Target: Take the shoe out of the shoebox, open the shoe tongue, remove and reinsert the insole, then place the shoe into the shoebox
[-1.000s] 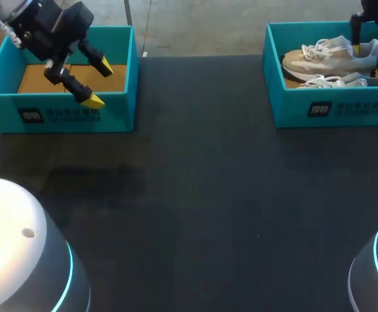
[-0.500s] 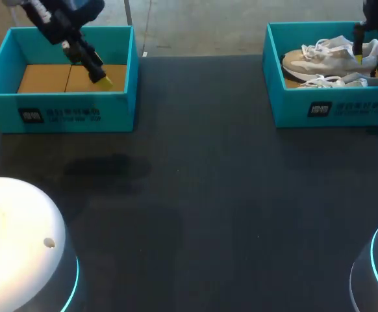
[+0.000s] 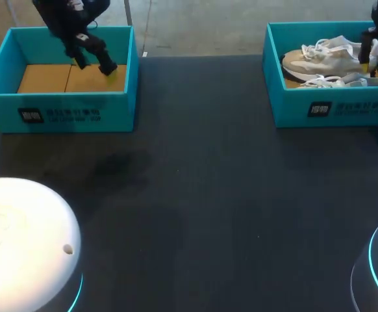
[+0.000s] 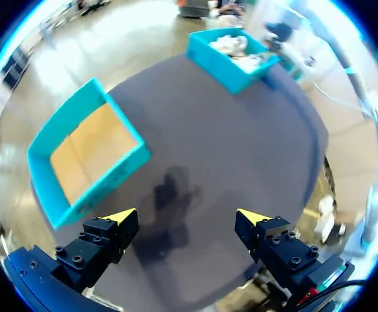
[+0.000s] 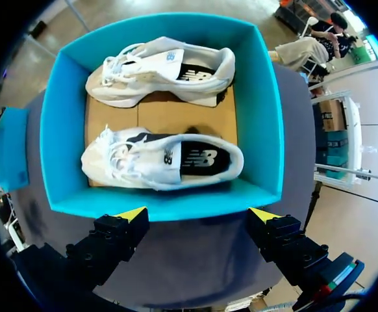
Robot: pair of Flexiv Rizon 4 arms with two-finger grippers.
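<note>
- Our right gripper (image 5: 197, 214) has its fingers (image 5: 121, 237) wide apart and holds nothing.
- It hangs over the near wall of the right box (image 5: 267, 110).
- Two shoes lie side by side in that box.
- The near shoe (image 5: 163, 159) is just ahead of the right gripper, not touching it. The far shoe (image 5: 166, 71) lies behind it.
- Our left gripper (image 4: 186, 216) is spread apart too and holds nothing. It is high over the table (image 4: 241, 149), near the left box (image 4: 104, 188).

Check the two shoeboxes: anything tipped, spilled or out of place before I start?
Nothing stands out. Both shoes lie side by side inside the right shoebox, the left shoebox sits square and holds nothing, and the left tool and right tool are open and empty.
</note>
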